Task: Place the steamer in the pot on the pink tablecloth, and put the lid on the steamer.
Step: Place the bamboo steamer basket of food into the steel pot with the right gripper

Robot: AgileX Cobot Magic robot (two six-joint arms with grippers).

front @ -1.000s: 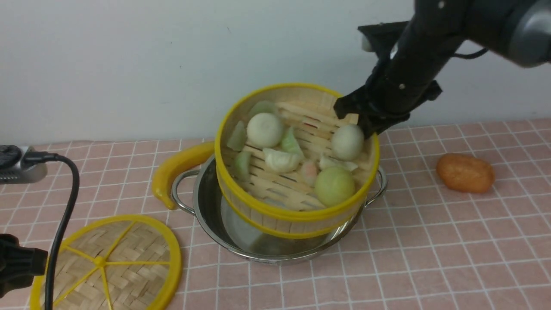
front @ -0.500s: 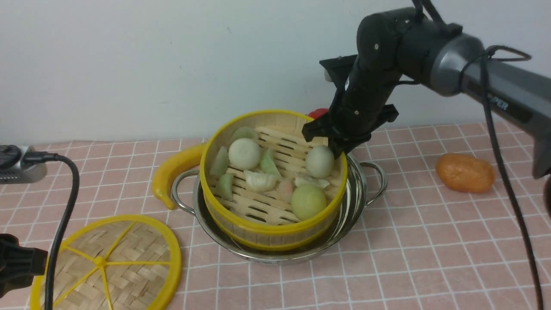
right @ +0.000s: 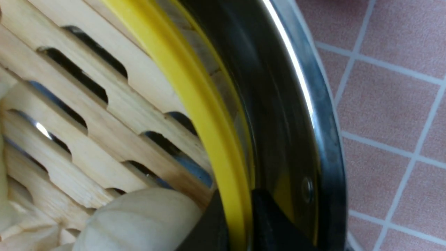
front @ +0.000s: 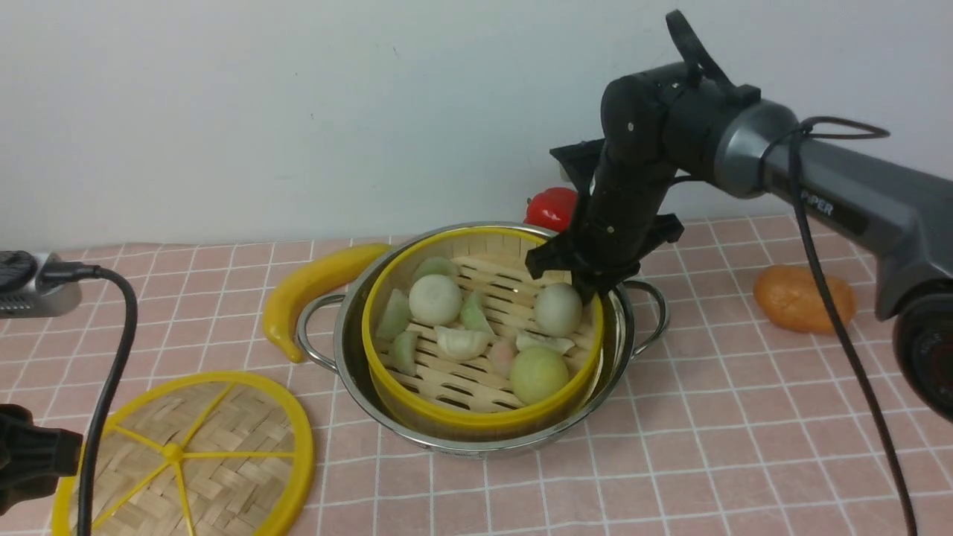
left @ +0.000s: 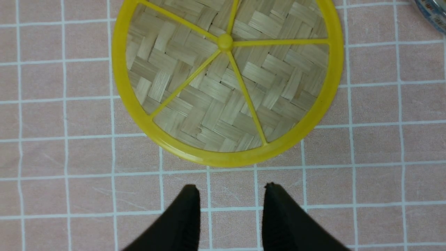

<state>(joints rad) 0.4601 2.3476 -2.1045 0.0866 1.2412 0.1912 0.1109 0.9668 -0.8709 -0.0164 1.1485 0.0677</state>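
The right hand [right: 240,218] is clamped on the steamer [front: 476,426] at its far rim, one finger inside by a bun [front: 558,309], the other down in the narrow gap against the pot [front: 348,372] wall. That thin yellow rim is likely the only part slim enough to pinch. Gripping one side also keeps the hand off the food. The steamer sits level inside the pot, its rim about flush with the steel one, so the first half of the task looks done bar letting go. With the outer finger wedged in that gap, the release probably wants a straight lift out.

The left hand [left: 231,190] hangs with its fingers apart and nothing between them, just short of the lid [left: 226,87]. The lid lies flat on the tablecloth [front: 744,447], well left of the pot. That hand seems poised for the lid step.

A banana [front: 313,290] lies touching or just behind the pot's left handle.

White letters on the right arm [front: 830,205] appear to read "PIPER". Any print on the steel edge [left: 433,17] in the left wrist view's corner is too small to read.
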